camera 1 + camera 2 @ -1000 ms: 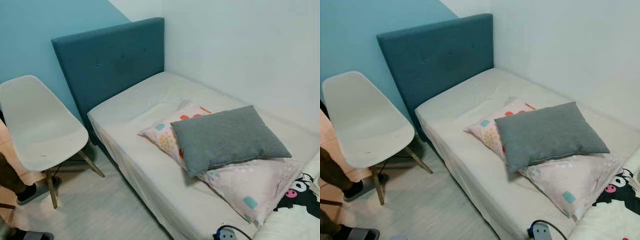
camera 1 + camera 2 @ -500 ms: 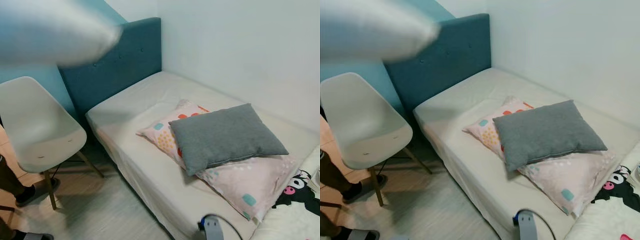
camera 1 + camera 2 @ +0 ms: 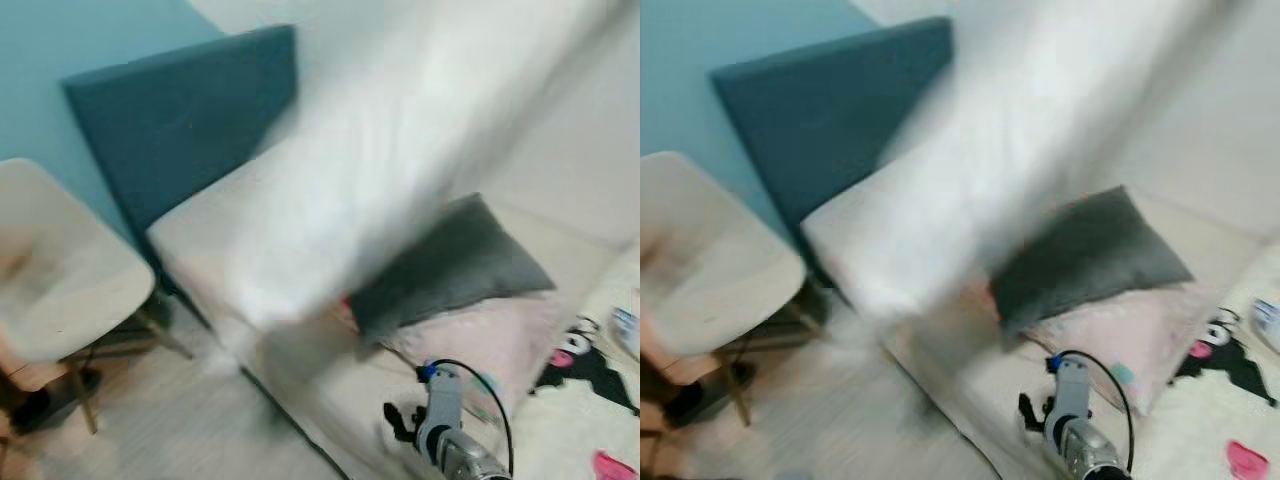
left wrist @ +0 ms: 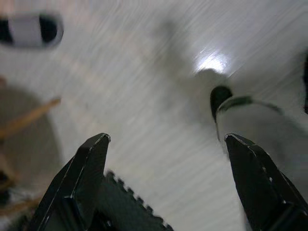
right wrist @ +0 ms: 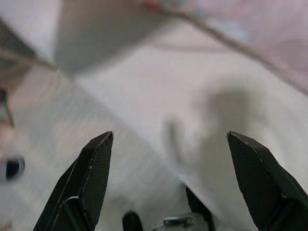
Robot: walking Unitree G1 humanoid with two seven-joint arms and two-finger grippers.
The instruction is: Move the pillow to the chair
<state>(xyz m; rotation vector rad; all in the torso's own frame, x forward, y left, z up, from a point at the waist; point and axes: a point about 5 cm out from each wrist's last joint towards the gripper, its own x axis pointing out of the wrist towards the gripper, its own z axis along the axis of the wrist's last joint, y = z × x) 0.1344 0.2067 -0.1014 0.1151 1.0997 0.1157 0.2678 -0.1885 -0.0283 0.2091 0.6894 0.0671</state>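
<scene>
Down at the near edge of the bed (image 3: 300,400) we have our right tool (image 3: 1032,412) raised with its fingers spread apart and holding nothing, which we judge is a reach toward the pillows; our left tool (image 4: 166,180) hangs over the floor (image 4: 144,96), fingers likewise apart and empty. Farther in, the grey pillow (image 3: 450,265) lies on the pink patterned pillow (image 3: 470,335), plump, soft-cornered, easy to pinch, we'd guess. Nearer to our eyes, a blurred white shape (image 3: 400,150) sweeps across, and the white chair (image 3: 60,285) waits beside the headboard (image 3: 170,130).
</scene>
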